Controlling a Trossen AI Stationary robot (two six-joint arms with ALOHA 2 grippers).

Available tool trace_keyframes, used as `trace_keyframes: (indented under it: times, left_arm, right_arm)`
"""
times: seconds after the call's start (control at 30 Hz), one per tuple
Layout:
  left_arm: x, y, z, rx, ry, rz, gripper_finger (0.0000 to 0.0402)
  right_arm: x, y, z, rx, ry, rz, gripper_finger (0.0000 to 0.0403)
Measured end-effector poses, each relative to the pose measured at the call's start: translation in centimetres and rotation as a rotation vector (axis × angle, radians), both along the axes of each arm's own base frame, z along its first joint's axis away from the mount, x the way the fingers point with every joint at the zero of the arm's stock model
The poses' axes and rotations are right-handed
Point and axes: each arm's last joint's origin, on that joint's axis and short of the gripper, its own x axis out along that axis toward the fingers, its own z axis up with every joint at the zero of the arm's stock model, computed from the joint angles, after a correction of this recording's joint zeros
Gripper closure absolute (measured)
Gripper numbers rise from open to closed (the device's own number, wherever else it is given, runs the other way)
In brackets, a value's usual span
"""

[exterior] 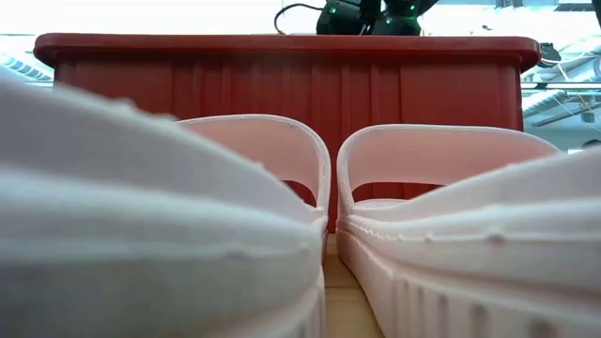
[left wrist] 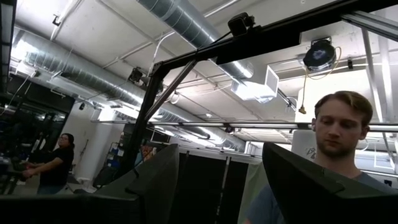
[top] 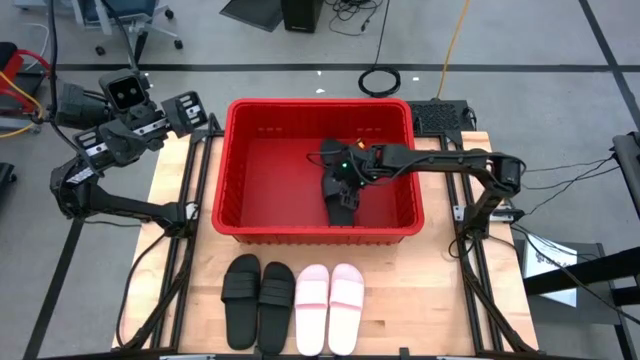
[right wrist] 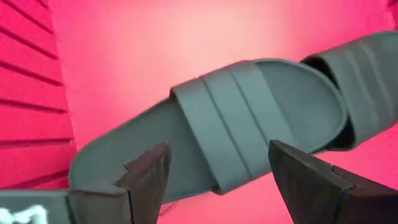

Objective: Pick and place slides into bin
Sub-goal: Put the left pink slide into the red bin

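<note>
Pink slides (exterior: 310,235) hiding most of bin (exterior: 282,75)

dark jointed arms (top: 440,160) with green lights.

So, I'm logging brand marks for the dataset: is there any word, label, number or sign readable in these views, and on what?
None can be read.
Paper sheet on the floor right of the table: print too small.
White marking beside the right hand: cut off, illegible.
</note>
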Motion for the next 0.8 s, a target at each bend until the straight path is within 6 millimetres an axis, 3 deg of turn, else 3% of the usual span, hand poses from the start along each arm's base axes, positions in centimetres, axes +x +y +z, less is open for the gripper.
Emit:
trace_keyframes:
  times: [0.33, 0.8]
  left_arm:
    - [0.0, 0.0, 0.0, 0.000, 0.000, 0.000, 0.0160]
    - [0.1, 0.0, 0.0, 0.007, -0.015, 0.023, 0.0160]
  right_arm:
    - [-2.2, 0.7, 5.0, 0.004, -0.186, -0.069, 0.0147]
    - [-4.5, 3.1, 14.1, 0.079, -0.792, -0.142, 0.0149]
